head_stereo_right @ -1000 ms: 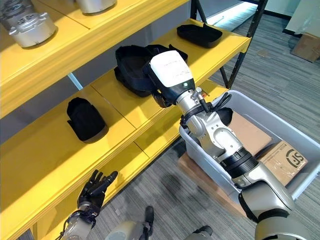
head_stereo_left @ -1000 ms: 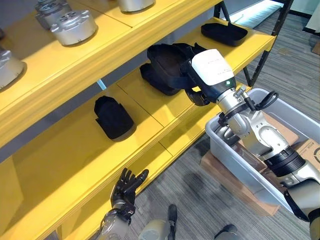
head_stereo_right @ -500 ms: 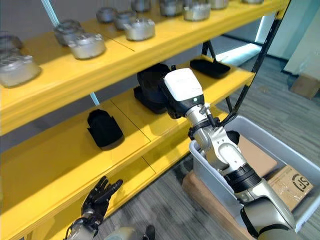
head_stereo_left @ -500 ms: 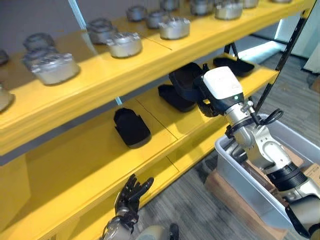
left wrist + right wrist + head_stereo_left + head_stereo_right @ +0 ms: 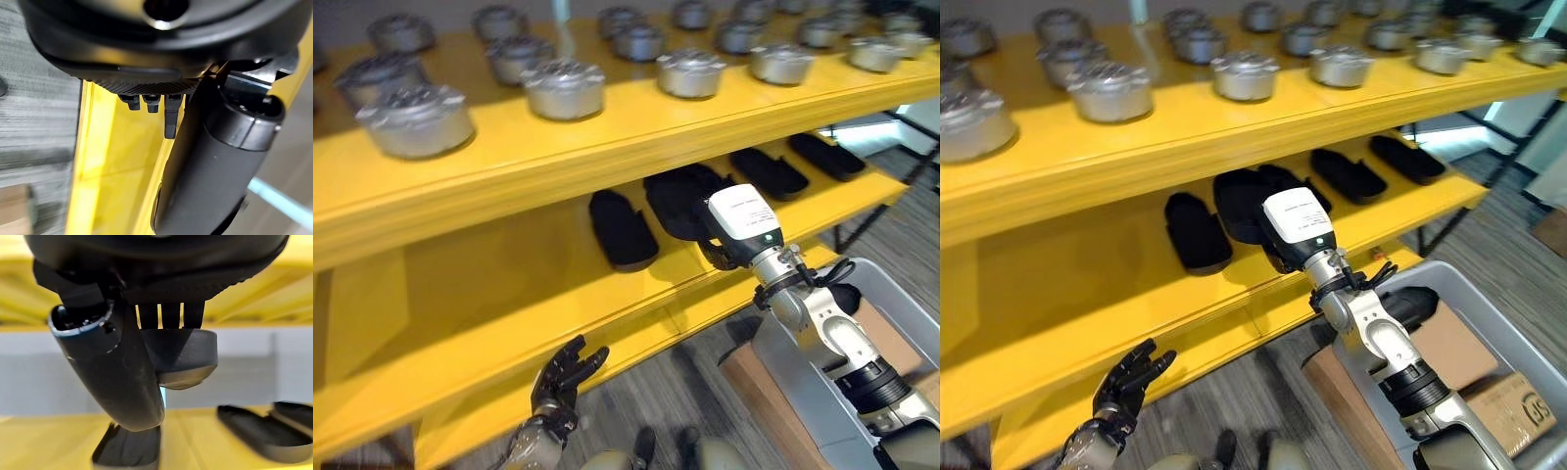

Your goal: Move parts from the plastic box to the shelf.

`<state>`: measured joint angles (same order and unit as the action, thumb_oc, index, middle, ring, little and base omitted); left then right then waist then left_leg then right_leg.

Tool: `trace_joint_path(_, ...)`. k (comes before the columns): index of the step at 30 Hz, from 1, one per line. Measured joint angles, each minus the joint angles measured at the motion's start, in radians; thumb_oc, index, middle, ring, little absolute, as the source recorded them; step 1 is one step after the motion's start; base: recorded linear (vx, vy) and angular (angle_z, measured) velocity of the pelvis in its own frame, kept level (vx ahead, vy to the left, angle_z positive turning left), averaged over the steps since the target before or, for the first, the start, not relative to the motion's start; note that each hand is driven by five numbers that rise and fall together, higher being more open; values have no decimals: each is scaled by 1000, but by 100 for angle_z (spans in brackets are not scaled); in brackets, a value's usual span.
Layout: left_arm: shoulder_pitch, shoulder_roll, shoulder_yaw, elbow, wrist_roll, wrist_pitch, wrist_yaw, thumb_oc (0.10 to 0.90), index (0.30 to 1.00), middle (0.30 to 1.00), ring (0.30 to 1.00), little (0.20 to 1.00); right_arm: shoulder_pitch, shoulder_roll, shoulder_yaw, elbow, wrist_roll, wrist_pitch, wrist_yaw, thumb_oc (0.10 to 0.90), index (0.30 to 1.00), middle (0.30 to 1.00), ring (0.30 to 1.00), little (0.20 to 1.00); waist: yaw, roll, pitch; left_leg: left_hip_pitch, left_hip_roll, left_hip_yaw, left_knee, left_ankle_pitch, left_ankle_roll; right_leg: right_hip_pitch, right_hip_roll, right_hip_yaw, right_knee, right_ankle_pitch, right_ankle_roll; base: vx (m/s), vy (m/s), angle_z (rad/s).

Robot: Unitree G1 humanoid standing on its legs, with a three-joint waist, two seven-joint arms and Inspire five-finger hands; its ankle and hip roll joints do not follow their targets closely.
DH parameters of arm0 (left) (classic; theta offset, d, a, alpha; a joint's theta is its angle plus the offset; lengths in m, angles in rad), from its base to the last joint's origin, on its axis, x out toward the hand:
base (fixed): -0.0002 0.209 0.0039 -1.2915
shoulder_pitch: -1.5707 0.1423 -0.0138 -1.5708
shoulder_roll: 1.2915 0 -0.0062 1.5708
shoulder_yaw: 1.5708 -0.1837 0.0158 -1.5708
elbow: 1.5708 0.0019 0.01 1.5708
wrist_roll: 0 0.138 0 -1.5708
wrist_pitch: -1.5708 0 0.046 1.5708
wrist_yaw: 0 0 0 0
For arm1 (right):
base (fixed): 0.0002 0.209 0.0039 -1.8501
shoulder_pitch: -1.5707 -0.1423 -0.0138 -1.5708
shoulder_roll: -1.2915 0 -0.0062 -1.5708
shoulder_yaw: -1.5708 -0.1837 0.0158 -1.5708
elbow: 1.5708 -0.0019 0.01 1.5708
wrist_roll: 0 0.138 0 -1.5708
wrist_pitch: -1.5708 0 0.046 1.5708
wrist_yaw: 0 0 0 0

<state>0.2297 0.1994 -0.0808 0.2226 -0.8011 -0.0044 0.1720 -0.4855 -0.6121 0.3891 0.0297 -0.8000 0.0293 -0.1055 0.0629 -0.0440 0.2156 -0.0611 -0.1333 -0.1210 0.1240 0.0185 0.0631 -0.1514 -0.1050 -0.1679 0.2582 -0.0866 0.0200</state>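
Hanging low at the near left, the left robot hand is spread, its dark fingers loosely fanned above the grey striped floor, just in front of the lowest yellow shelf edge; it holds nothing.

To the right stands the grey plastic box, smooth-walled and rectangular, resting on brown cardboard. A dark rounded lump lies in the box's far corner, beside a cardboard piece; what it is cannot be told.

From over the box the right arm reaches to the middle shelf. The right robot hand is curled round a black part: in the right wrist view the thumb crosses its front and the fingers come down behind it, so the part is pinched between them. That part is a matte black, shallow, tray-like shell with a rounded rim, held over the middle shelf board among the others. Its long axis cannot be judged, as the white-capped wrist covers it in the head views.

On the same glossy yellow board lie more black parts, elongated ovals lined side by side, each with its long axis running front to back.

Farther up, the top shelf carries rows of round, dull silver metal castings with flanged rims.
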Motion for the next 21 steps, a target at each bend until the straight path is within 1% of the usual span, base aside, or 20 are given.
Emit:
trace_joint_path(1, 9, -11, 18, -2, 0, 0, 2, 900, 1000, 1000, 1000, 1000, -4, 3, -1, 1, 7, 3, 1, 400, 300, 300, 300, 300, 11, 8, 0, 14, 4, 2, -31, 10, 3, 2, -7, -21, -3, 0, 4, 98, -153, 15)
trace_joint_path(2, 33, -17, 49, -9, -2, -13, 16, 900, 1000, 1000, 1000, 1000, -10, 8, -1, 1, 19, -10, 2, 400, 300, 300, 300, 300, 31, 12, 0, 28, 15, 16, -61, 30, -5, 4, -11, -33, -7, 5, 12, 123, -208, -8)
trace_joint_path(4, 56, -12, 79, -8, -10, -18, 21, 900, 1000, 1000, 1000, 1000, -16, 12, -1, -4, 20, -29, 1, 400, 300, 300, 300, 300, 46, 11, -1, 39, 21, 22, -78, 22, 4, 6, -12, -37, -6, 16, 17, 68, -125, -19)
trace_joint_path(5, 64, -7, 86, -8, -10, -19, 22, 900, 1000, 1000, 1000, 1000, -18, 11, -2, -14, 20, -27, 0, 400, 300, 300, 300, 300, 45, 13, -2, 42, 22, 20, -85, 22, 2, 10, -11, -40, -11, 24, 16, 60, -136, -5)
trace_joint_path(6, 67, -5, 87, -8, -10, -19, 24, 900, 1000, 1000, 1000, 1000, -20, 11, -2, -20, 27, -26, 0, 400, 300, 300, 300, 300, 43, 13, -2, 48, 24, 17, -92, 23, -1, 18, -10, -46, -27, 47, 13, 67, -102, 6)
trace_joint_path(7, 68, -7, 87, -7, -10, -19, 33, 900, 1000, 1000, 1000, 1000, -21, 9, -3, -24, 28, -26, -1, 400, 300, 300, 300, 300, 42, 19, -5, 48, 35, 7, -95, 24, -12, 29, -2, -58, -45, 55, 2, 103, -177, 14)
trace_joint_path(8, 68, -7, 86, -7, -11, -19, 37, 900, 1000, 1000, 1000, 1000, -23, 9, -3, -24, 28, -25, -1, 400, 300, 300, 300, 300, 40, 20, -7, 49, 40, 3, -99, 26, -22, 34, 0, -76, -54, 54, 6, 83, -135, 14)
trace_joint_path(9, 67, -7, 87, -6, -11, -19, 38, 900, 1000, 1000, 1000, 1000, -25, 8, -3, -24, 28, -25, -1, 400, 300, 300, 300, 300, 43, 19, -8, 48, 44, -1, -99, 23, -26, 41, 4, -83, -67, 62, -1, 61, -177, 21)
trace_joint_path(11, 68, -8, 86, -14, -12, -22, 41, 900, 1000, 1000, 1000, 1000, -39, 4, -4, -24, 38, -18, -1, 400, 300, 300, 300, 300, 49, 21, -10, 45, 63, -25, -110, 31, -35, 60, 30, -102, -111, 80, -26, 41, -159, 19)
trace_joint_path(15, 67, -8, 85, -16, -12, -26, 42, 900, 1000, 1000, 1000, 1000, -44, 2, -4, -24, 38, -14, -1, 400, 300, 300, 300, 300, 48, 22, -10, 46, 84, -56, -118, 30, -51, 92, 56, -138, -157, 87, -39, 20, -140, 19)
trace_joint_path(17, 64, -7, 81, -17, -12, -33, 41, 900, 1000, 1000, 1000, 1000, -63, 3, -1, -14, 58, -15, -5, 400, 300, 300, 300, 300, 51, 22, -9, 28, 90, -62, -94, 21, -67, 88, 65, -144, -158, 79, -48, -74, -121, 17)
trace_joint_path(18, 59, -10, 77, -18, -12, -33, 41, 900, 1000, 1000, 1000, 1000, -79, 3, -1, -14, 64, -16, -6, 400, 300, 300, 300, 300, 58, 25, -8, 2, 90, -75, -60, 13, -76, 89, 73, -152, -168, 82, -58, -99, -87, 16)
trace_joint_path(20, 42, -7, 65, -18, -12, -35, 36, 900, 1000, 1000, 1000, 1000, -121, -4, 11, 3, 68, -16, -10, 400, 300, 300, 300, 300, 57, 28, -5, -39, 85, -80, 1, -2, -95, 74, 69, -159, -157, 74, -64, -39, -55, 11)
trace_joint_path(21, 38, -8, 61, -18, -13, -35, 36, 900, 1000, 1000, 1000, 1000, -150, -2, 21, 20, 68, -17, -12, 400, 300, 300, 300, 300, 63, 33, -2, -48, 88, -83, 14, -1, -98, 70, 70, -161, -146, 70, -70, 0, -6, 6)
